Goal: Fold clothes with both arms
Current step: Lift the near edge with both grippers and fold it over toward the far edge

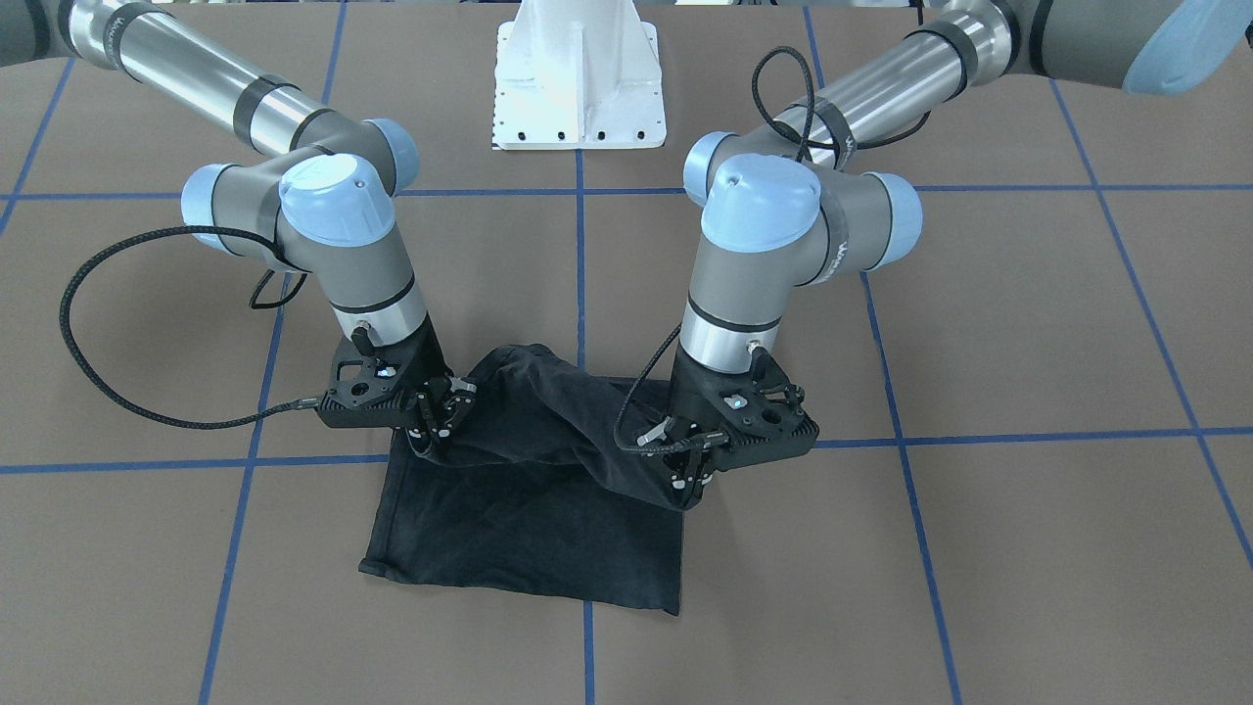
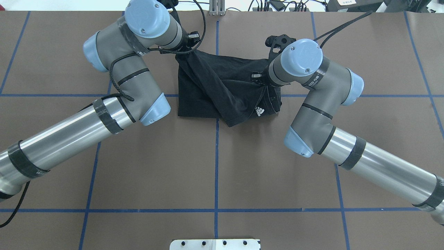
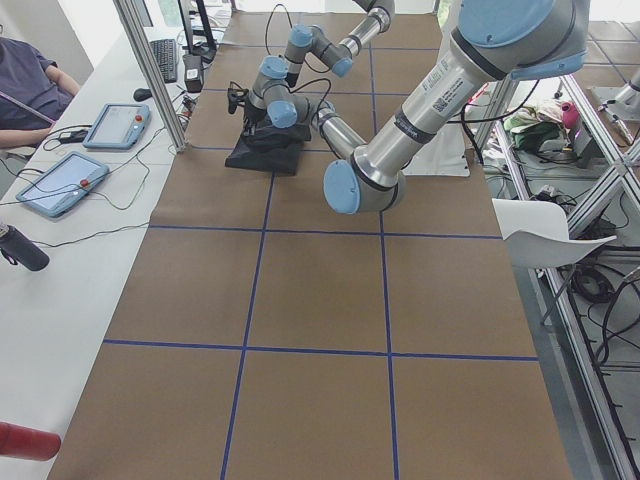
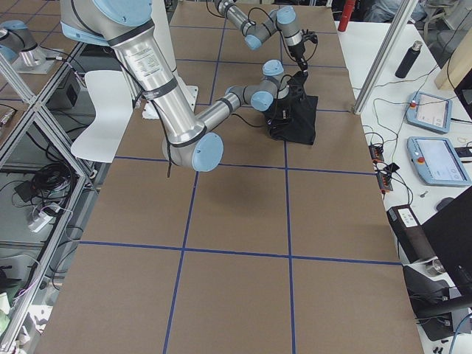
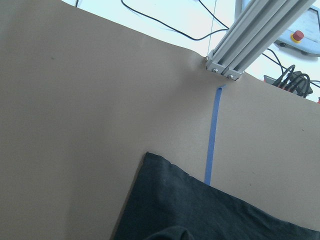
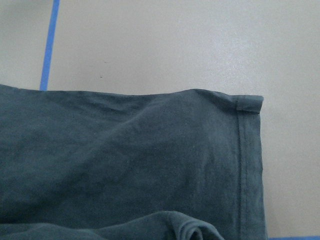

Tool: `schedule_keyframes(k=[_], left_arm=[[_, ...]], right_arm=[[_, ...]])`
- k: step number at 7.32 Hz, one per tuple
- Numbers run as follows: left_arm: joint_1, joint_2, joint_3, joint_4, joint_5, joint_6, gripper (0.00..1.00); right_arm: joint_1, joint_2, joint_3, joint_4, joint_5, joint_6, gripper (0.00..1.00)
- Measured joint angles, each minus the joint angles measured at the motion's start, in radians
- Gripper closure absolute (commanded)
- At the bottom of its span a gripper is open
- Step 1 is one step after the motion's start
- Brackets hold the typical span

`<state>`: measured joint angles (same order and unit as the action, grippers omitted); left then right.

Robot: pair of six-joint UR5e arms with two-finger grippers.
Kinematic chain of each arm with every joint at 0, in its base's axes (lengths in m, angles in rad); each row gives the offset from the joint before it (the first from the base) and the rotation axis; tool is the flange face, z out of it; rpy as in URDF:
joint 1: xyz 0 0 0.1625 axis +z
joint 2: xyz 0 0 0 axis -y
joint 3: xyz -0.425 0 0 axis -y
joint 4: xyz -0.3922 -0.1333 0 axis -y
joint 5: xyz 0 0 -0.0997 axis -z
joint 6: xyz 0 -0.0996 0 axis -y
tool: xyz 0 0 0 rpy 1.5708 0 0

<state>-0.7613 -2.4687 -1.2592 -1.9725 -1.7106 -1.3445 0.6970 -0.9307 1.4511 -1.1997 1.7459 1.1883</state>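
Observation:
The black T-shirt lies partly folded on the brown table, its far part flat and its near part lifted and bunched. A small white Adidas logo shows on the raised fold; the chest graphic is hidden. My left gripper is shut on the shirt's edge at one side. My right gripper is shut on the shirt's edge at the other side. Both hold the cloth a little above the table. The left wrist view shows a flat corner of the shirt. The right wrist view shows its hemmed edge. No fingers show in the wrist views.
The white pedestal base stands at the robot's side of the table. Blue tape lines grid the brown surface. An aluminium post stands beyond the shirt at the table's far edge. Operator tablets and a bottle lie on a side bench.

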Motion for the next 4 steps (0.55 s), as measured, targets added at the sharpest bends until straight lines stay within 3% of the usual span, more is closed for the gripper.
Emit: schedule_keyframes(k=[4], left_arm=[[-0.038,-0.141,0.253,-0.076,-0.012,0.063,1.00]], right_arm=[[0.016,0.041,-0.092,0.006,-0.002,-0.051,1.00]])
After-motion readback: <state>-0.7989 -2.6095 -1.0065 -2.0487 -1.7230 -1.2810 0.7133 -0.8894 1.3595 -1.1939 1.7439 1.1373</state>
